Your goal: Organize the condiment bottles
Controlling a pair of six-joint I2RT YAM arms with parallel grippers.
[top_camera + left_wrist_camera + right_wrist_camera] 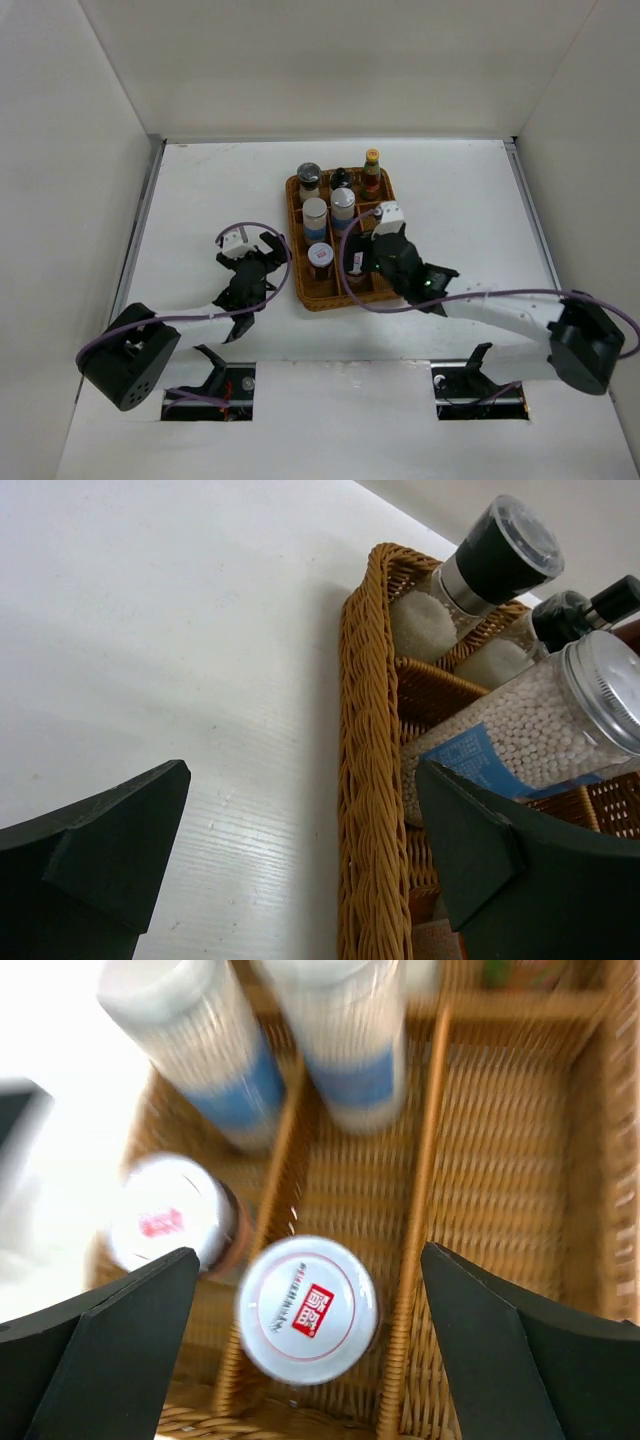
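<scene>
The condiment bottles stand in a brown wicker divided tray (383, 187). At its back are a grey-lidded jar (309, 178), a black-capped bottle (342, 178) and a yellow-capped red sauce bottle (372, 166). Two blue-labelled jars (315, 213) (343, 205) stand in the middle row, and a red-labelled jar (320, 258) stands near the front. My right gripper (358, 262) hangs open over the tray's front. In the right wrist view its jaws (305, 1260) straddle a white-lidded jar (307, 1310) without touching it. My left gripper (268, 266) is open and empty above the table, left of the tray.
In the left wrist view the tray's woven rim (365, 780) runs between my open fingers, with a blue-labelled jar (540, 720) and a black-capped grinder (495, 555) behind it. White walls enclose the table on three sides. The tray's right column shows bare compartments (510, 1190).
</scene>
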